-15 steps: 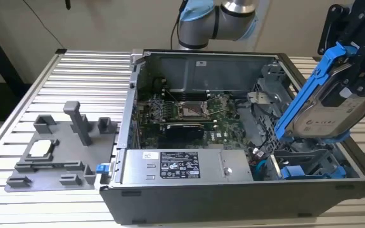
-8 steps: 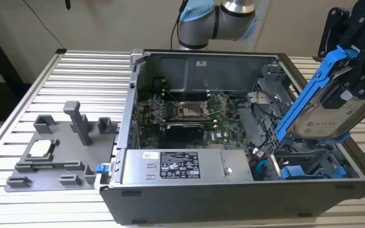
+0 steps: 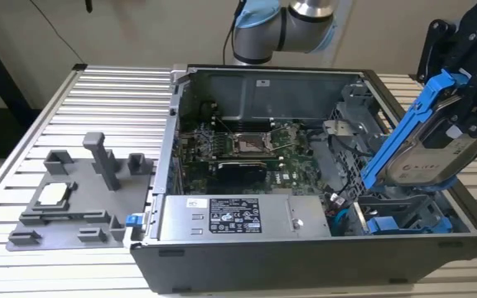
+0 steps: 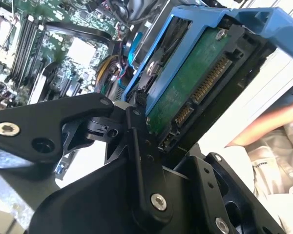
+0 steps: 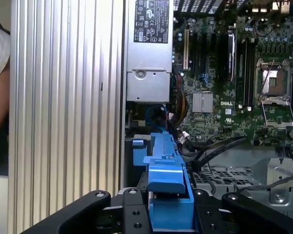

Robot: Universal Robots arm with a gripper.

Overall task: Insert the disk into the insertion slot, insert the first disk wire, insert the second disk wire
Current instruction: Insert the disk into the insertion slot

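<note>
The disk point(image 3: 425, 155), a silver-grey drive in a bright blue carrier, hangs steeply tilted over the open computer case's right end in the exterior view. My gripper point(image 3: 469, 115) is shut on its upper part. The disk's low end is just above the insertion slot point(image 3: 400, 208), a grey sheet-metal cage with blue parts inside. In the second wrist view the disk's green circuit board and connectors point(image 4: 190, 83) show between the black fingers point(image 4: 136, 126). In the first wrist view the blue carrier point(image 5: 166, 175) sits in my gripper point(image 5: 168, 214). A blue cable point(image 5: 156, 114) lies beside the cage.
The case holds a silver labelled power-supply box point(image 3: 222, 217) at the front and a motherboard point(image 3: 238, 146) behind it. A grey fixture plate point(image 3: 72, 192) lies on the slatted table at the exterior view's left. A person's arm point(image 4: 271, 126) is close by the case.
</note>
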